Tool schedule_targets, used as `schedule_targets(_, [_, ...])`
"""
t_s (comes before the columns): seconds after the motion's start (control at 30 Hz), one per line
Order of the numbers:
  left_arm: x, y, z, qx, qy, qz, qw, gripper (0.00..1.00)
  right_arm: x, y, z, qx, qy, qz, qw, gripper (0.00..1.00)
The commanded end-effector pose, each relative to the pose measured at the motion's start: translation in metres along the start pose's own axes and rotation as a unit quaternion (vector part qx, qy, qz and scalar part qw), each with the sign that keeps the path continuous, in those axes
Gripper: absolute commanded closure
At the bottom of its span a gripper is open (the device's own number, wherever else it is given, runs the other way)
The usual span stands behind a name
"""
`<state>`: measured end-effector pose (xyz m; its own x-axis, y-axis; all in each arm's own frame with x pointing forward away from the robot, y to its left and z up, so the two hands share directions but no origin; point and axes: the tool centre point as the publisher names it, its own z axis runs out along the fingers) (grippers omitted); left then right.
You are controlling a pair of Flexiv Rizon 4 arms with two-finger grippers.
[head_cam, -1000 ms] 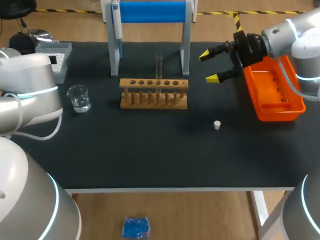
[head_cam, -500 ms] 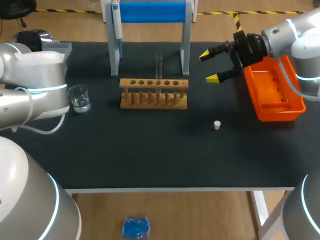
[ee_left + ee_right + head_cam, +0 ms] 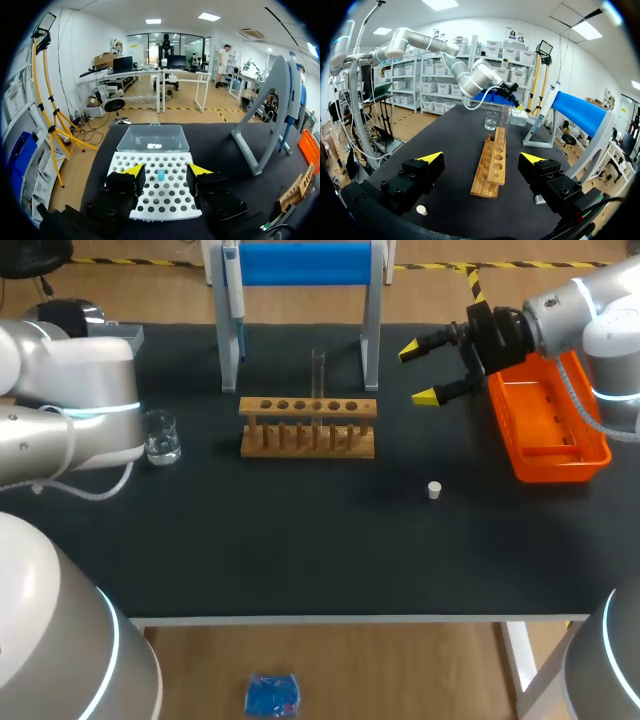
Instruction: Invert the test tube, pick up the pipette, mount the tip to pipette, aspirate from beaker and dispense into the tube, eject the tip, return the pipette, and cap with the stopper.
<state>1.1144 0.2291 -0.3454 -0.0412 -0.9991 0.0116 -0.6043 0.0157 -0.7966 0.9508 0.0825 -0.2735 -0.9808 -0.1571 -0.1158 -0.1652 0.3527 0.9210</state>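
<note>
In the left wrist view my left gripper [image 3: 162, 172] hangs open just above the white tip box [image 3: 150, 200], with a single blue tip [image 3: 160, 174] standing in the box between its fingers and touching neither. In the head view the left arm [image 3: 70, 390] hides that gripper and most of the box. The clear test tube [image 3: 318, 370] stands upright in the wooden rack [image 3: 308, 427]. The pipette [image 3: 232, 280] hangs on the blue stand [image 3: 300, 265]. A glass beaker [image 3: 160, 437] sits left of the rack. My right gripper [image 3: 425, 372] is open, right of the rack. The white stopper [image 3: 434, 490] lies on the table.
An orange tray [image 3: 550, 430] sits at the table's right edge under my right arm. The tip box's clear lid [image 3: 154, 138] lies open beyond the box. The stand's grey leg [image 3: 255, 135] rises beside my left gripper. The dark table top [image 3: 300, 540] stretches in front of the rack.
My left arm has swung in from the left edge towards the back, and it now covers the tip box. The right arm has kept still.
</note>
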Motion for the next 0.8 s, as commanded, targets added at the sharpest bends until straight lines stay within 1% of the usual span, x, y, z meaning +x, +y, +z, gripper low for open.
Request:
schedule_targets(0.03, [0.001, 0.0, 0.007, -0.008, -0.008, -0.005, 1.0, 0.52, 0.0, 0.0, -0.001, 0.001, 0.001, 0.0, 1.0, 0.0])
schedule_targets(0.1, [0.001, 0.002, 0.008, -0.011, -0.01, -0.008, 1.0, 0.54, 0.0, 0.0, -0.001, 0.001, 0.001, 0.0, 1.0, 0.0])
schedule_targets(0.3, [0.001, 0.006, 0.012, -0.017, -0.013, -0.016, 1.0, 0.54, 0.0, 0.0, -0.001, 0.001, 0.001, 0.0, 1.0, 0.0])
schedule_targets(0.8, [0.0, 0.007, 0.019, -0.02, -0.018, -0.02, 0.999, 0.56, 0.0, 0.0, -0.001, 0.001, 0.001, 0.0, 1.0, 0.0])
